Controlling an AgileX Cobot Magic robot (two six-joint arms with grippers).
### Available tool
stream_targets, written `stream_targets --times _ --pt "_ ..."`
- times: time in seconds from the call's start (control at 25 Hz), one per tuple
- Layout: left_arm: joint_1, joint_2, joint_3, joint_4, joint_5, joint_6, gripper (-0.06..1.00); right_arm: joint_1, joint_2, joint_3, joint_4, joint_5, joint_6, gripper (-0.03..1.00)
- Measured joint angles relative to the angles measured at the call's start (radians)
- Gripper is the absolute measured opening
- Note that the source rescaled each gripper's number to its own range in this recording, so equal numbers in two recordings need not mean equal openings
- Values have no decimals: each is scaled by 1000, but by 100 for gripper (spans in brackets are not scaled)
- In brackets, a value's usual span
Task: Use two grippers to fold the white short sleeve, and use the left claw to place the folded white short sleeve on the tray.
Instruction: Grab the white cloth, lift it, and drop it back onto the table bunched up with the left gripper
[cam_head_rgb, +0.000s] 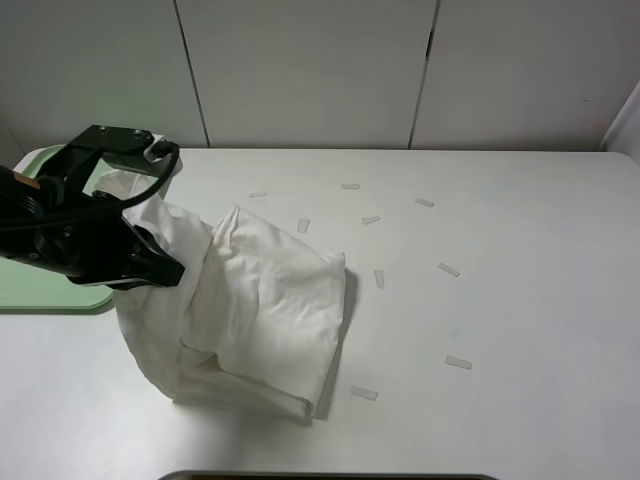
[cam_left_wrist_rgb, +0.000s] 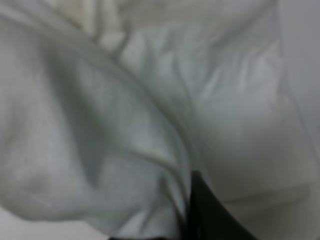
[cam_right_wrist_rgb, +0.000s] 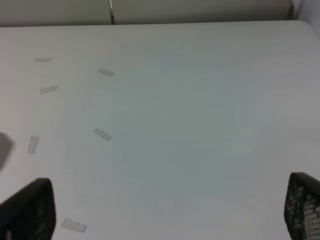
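**Left claw gripping the partly folded shirt at the tray's edge; right gripper wide over bare table**

1. Left claw (cam_head_rgb: 150, 262): in the high view the black arm enters from 9 o'clock and ends over the left part of the table (cam_head_rgb: 520, 300). Its jaws are closed narrow on a bunch of cloth of the white short sleeve (cam_head_rgb: 265, 315). The left wrist view is blurred and filled almost wholly with white fabric (cam_left_wrist_rgb: 125, 125); one dark fingertip (cam_left_wrist_rgb: 205, 210) shows against it.

2. White short sleeve: the shirt is only partly folded. The end at 10 o'clock is pulled up into the claw and hangs in loose folds; the end at 4 o'clock rests on the table.

3. Tray (cam_head_rgb: 50, 290): the pale-green tray lies at 9 o'clock of the shirt, at the table's left edge, partly covered by the arm. Whether cloth touches the tray cannot be told.

4. Right gripper (cam_right_wrist_rgb: 165, 210): seen only in its own wrist view, with both black fingertips spread wide apart and nothing between them.

5. Tape strips (cam_head_rgb: 458, 362): small pale strips lie scattered on the table from 12 to 4 o'clock of the shirt, apart from it.
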Motion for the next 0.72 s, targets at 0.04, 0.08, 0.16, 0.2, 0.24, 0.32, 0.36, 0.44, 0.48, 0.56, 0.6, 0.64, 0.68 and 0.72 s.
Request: stream_targets --times 0.04,0.08,0.16,0.2,0.24,0.32,0.36,0.44,0.48,0.56,0.6,0.64,0.68,0.72 --pt "-23 0 0 -1 -6 0 6 0 0 0 0 0 0 100" --pt "-46 0 0 -3 -13 0 6 0 0 0 0 0 0 100" --pt "-91 0 0 -3 -27 0 6 0 0 0 0 0 0 100" --pt "-116 0 0 -3 -32 0 6 0 0 0 0 0 0 100" --pt "-132 0 0 -4 -38 0 6 0 0 0 0 0 0 100" --pt "-165 1 0 -5 -55 0 6 0 0 0 0 0 0 100" --pt "-178 2 0 -5 -65 0 6 0 0 0 0 0 0 100" --pt "-208 28 0 -13 -104 0 6 0 0 0 0 0 0 100" --pt "-222 53 0 -22 -134 -1 6 0 0 0 0 0 0 100" --pt "-246 108 0 -52 -196 -3 6 0 0 0 0 0 0 100" --pt "-257 131 0 -67 -224 -3 6 0 0 0 0 0 0 100" --pt "-268 153 -1 -84 -252 -3 6 0 0 0 0 0 0 100" --pt "-283 179 -6 -98 -275 -4 6 0 0 0 0 0 0 100" --pt "-295 201 -14 -110 -295 -4 6 0 0 0 0 0 0 100"
